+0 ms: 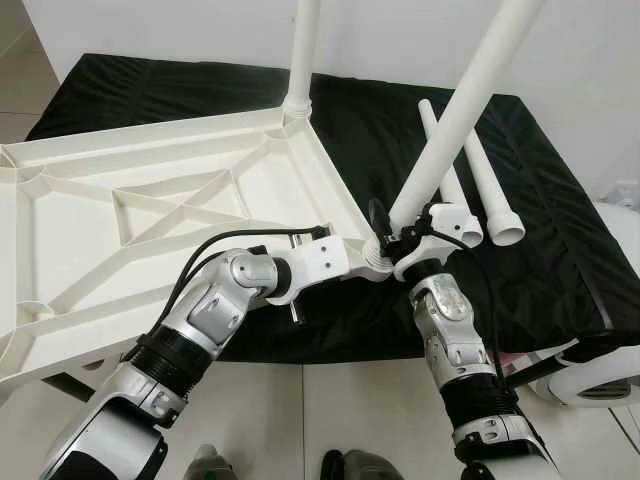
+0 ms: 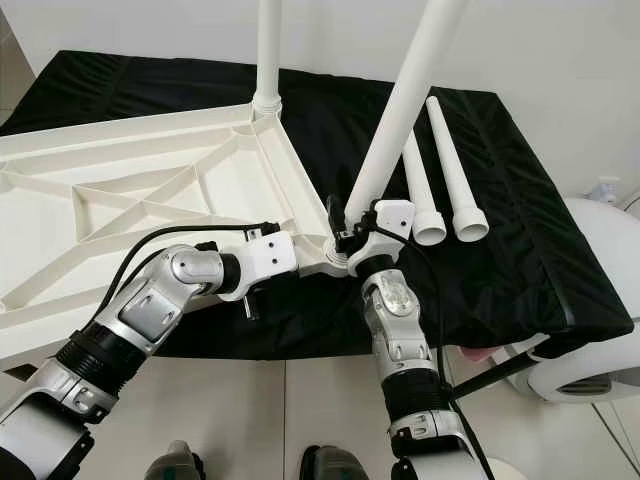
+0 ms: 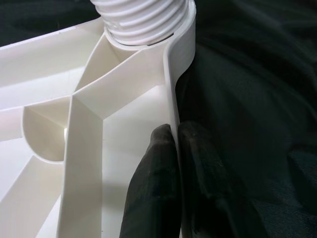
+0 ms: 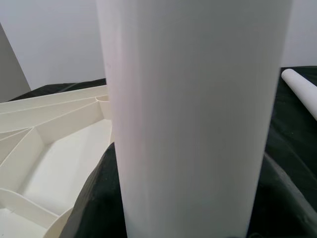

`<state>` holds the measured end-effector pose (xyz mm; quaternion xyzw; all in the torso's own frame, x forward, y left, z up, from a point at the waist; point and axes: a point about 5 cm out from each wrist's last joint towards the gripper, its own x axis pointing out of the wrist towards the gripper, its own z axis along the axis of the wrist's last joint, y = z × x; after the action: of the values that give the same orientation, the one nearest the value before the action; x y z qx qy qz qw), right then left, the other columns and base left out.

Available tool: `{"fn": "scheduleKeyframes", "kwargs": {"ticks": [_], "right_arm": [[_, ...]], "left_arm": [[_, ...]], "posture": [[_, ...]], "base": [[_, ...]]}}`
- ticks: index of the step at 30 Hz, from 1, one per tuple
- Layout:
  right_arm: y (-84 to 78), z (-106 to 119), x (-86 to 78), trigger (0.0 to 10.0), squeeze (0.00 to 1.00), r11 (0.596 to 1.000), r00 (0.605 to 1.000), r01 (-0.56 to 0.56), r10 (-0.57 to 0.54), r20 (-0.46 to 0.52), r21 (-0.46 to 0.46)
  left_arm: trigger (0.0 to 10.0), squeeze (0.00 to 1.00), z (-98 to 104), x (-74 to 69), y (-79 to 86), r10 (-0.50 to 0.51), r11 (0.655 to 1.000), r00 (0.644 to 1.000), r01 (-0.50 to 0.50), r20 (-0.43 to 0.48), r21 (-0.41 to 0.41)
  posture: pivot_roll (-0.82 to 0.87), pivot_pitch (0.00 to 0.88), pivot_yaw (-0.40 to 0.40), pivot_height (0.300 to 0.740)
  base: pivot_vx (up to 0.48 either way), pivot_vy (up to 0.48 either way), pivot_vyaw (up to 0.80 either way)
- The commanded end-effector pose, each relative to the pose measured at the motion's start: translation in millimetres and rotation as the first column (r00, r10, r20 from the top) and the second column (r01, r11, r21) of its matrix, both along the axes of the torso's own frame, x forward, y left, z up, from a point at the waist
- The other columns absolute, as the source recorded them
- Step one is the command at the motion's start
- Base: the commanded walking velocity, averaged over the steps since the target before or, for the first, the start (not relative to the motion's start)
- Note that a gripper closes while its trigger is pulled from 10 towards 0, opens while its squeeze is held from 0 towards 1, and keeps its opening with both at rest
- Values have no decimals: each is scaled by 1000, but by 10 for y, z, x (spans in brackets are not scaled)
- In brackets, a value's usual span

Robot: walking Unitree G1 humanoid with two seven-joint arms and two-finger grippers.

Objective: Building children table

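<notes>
Left eye view is showing a white plastic tabletop (image 1: 150,200) lying upside down, its ribbed underside facing up, on a black cloth (image 1: 400,130) that is covering a low surface. One white leg (image 1: 303,50) is standing upright in the corner socket at about 2 o'clock of the tabletop. A second, tilted leg (image 1: 465,110) is rising from the near corner socket (image 1: 376,258) at about 4 o'clock of the tabletop, leaning toward 1 o'clock.

The left end effector (image 3: 173,163) is reaching in from 8 o'clock; in the left wrist view its two black fingers (image 3: 153,188) are pressing together on the thin side rim of the tabletop, one finger on each face, just below the threaded base of the tilted leg.

The right end effector (image 1: 408,232) is coming up from 6 o'clock and is sitting at the lower end of the tilted leg; in the right wrist view its dark fingers are lying on either side of the leg, clamping it.

Two spare legs (image 1: 480,175) are lying side by side on the cloth at about 3 o'clock of the tilted leg, flared ends pointing toward the robot. No brand, label or writing is readable anywhere.
</notes>
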<state>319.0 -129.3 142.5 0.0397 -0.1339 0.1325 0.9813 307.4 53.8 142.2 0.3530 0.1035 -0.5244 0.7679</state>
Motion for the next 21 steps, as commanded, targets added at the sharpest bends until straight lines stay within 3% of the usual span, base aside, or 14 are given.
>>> {"fn": "scheduleKeyframes", "kwargs": {"ticks": [1, 21], "right_arm": [[-92, -257, -95, 10000, 0, 999, 996, -9, 5, -88, -47], [-115, -324, -188, 10000, 0, 987, 999, -39, 35, -29, -155]], "left_arm": [[10000, 0, -73, 50, 183, 71, 996, 997, -71, -5, 63], [10000, 0, -61, 43, 191, 60, 996, 998, -59, -9, 66]], "posture": [[39, 71, -75, 740], [42, 72, -69, 740]], "base": [[0, 0, 0], [0, 0, 0]]}}
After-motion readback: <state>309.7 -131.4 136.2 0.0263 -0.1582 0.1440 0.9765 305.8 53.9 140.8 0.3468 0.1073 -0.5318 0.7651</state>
